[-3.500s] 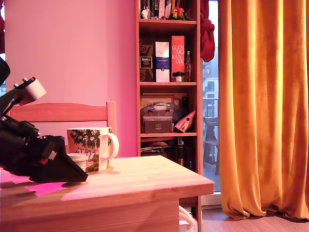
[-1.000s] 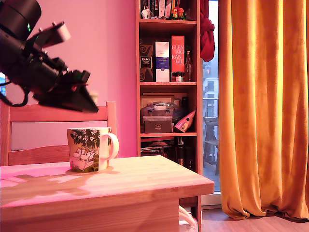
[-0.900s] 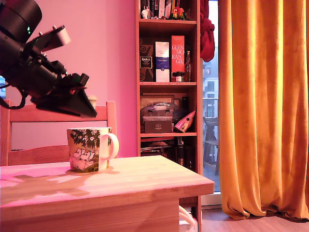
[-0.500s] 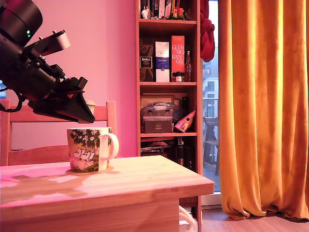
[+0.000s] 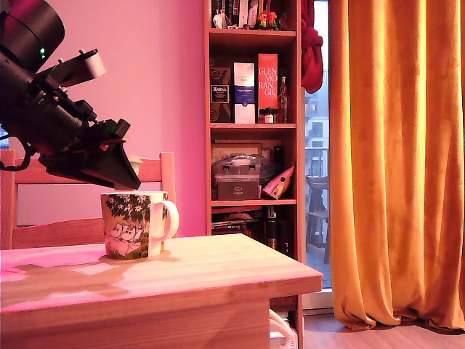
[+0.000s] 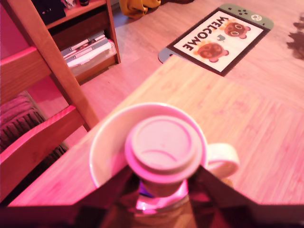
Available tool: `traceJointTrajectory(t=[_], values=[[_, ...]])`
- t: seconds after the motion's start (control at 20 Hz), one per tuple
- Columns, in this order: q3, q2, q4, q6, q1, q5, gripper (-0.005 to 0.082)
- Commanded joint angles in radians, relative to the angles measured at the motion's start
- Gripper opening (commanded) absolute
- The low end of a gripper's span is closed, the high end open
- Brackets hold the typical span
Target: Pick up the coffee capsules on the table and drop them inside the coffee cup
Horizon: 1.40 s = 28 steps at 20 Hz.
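Note:
The white coffee cup (image 5: 134, 224) with green foliage print stands on the light wooden table (image 5: 218, 276), handle toward the exterior view's right. My black gripper (image 5: 131, 171) hangs tilted just above its rim, shut on the pale beige coffee capsule (image 5: 136, 160), of which only a sliver shows there. In the wrist view the coffee capsule (image 6: 161, 145) sits rim-up between my two dark fingers (image 6: 116, 187), directly over the open mouth of the coffee cup (image 6: 100, 145). The gripper (image 6: 161, 185) holds it by its tapered body. The cup's inside is mostly hidden by the capsule.
A wooden slatted chair (image 5: 156, 171) stands right behind the table and cup, close to my arm; the chair (image 6: 42, 128) also shows in the wrist view. A bookshelf (image 5: 253, 116) and orange curtain (image 5: 396, 160) stand farther back. A welcome mat (image 6: 216, 35) lies on the floor.
The gripper took the capsule from the tabletop beside the cup and rose high. Over the last second it has sunk toward the cup's rim with the capsule still held.

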State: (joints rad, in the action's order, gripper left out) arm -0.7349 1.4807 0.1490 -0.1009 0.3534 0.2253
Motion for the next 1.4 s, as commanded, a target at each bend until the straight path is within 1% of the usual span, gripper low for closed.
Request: traceJointTrajectory(t=[0.0, 0.35, 0.4, 0.45, 0.5, 0.6, 0.65, 0.7, 0.8, 0.9, 1.05, 1.2, 1.35], values=[[-0.001, 0.012, 0.0, -0.004, -0.004, -0.002, 0.0675], [-0.003, 0.003, -0.051, -0.004, -0.005, -0.01, 0.0671], [-0.005, -0.003, -0.065, -0.003, -0.005, -0.01, 0.0646], [-0.006, -0.018, -0.078, -0.003, -0.005, -0.01, 0.0585], [-0.007, -0.034, -0.088, -0.003, -0.005, -0.01, 0.0482], [-0.008, -0.08, -0.124, 0.0, -0.005, -0.009, 0.0201], [-0.008, -0.106, -0.137, 0.011, -0.005, -0.008, 0.0054], [-0.008, -0.131, -0.146, 0.019, -0.005, -0.009, -0.0032], [-0.008, -0.18, -0.163, 0.029, -0.005, -0.009, -0.0019], [-0.008, -0.229, -0.211, 0.075, -0.005, -0.005, -0.0019], [-0.007, -0.287, -0.281, 0.077, -0.005, -0.008, -0.0019], [0.013, -0.324, -0.29, 0.076, -0.005, -0.01, -0.0019], [0.027, -0.325, -0.29, 0.077, -0.005, -0.018, -0.0019]])
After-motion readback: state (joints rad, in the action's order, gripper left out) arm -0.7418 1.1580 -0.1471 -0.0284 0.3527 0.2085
